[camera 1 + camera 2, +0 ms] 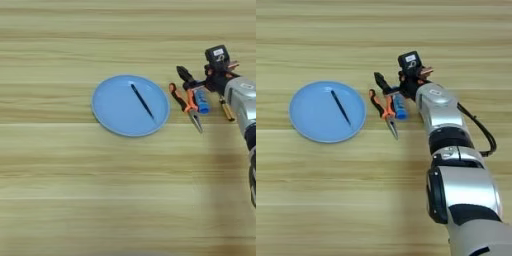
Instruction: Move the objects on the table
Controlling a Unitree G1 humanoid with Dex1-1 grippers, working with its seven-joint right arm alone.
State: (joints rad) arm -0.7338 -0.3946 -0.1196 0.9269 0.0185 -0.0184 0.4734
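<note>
My right gripper [385, 84] hovers over the cluster of tools at 3 o'clock of the light-blue plate [112, 117]; it is spread wide. Black stick [341, 107] lies inside the plate, running from 12 toward 5 o'clock. Orange-handled pliers [189, 106] lie on the table [100, 200] just beside the plate's right rim, nose pointing toward 5 o'clock. Blue cylinder [201, 101] lies touching or nearly touching the pliers on their right. Amber-handled screwdriver [226, 110] lies further right, partly hidden by my forearm. Judgement: one item is plated, and I am approaching the next, likely pliers or cylinder. Next move calls for lowering onto one item only, since the two crowd each other.
</note>
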